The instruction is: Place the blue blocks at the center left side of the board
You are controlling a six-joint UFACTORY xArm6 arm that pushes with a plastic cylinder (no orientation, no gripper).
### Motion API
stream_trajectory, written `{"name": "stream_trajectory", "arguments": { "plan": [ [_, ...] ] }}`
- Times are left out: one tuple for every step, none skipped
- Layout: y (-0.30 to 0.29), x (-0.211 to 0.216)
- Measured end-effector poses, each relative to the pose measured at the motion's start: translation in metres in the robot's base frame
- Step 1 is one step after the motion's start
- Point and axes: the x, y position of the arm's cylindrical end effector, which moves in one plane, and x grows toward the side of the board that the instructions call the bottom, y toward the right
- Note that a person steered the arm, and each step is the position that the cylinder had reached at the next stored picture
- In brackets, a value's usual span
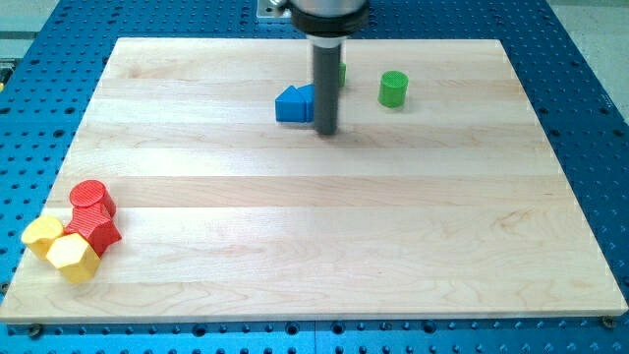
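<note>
Camera view | my tip [325,131] touching blue block's [293,104] right side

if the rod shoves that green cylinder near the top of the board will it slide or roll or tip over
The green cylinder stands on its flat end, so it will probably slide rather than roll. It looks squat, so tipping seems unlikely. An off-centre push from my tip may make it slip sideways off the rod.
</note>
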Motion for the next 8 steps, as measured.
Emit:
{"name": "stream_trajectory", "arguments": {
  "plan": [
    [0.01, -0.019],
    [-0.024, -0.02],
    [-0.023, -0.033],
    [-0.02, -0.054],
    [-0.097, -0.047],
    [-0.183, -0.014],
    [-0.16, -0.004],
    [-0.124, 0.033]
  ]
}}
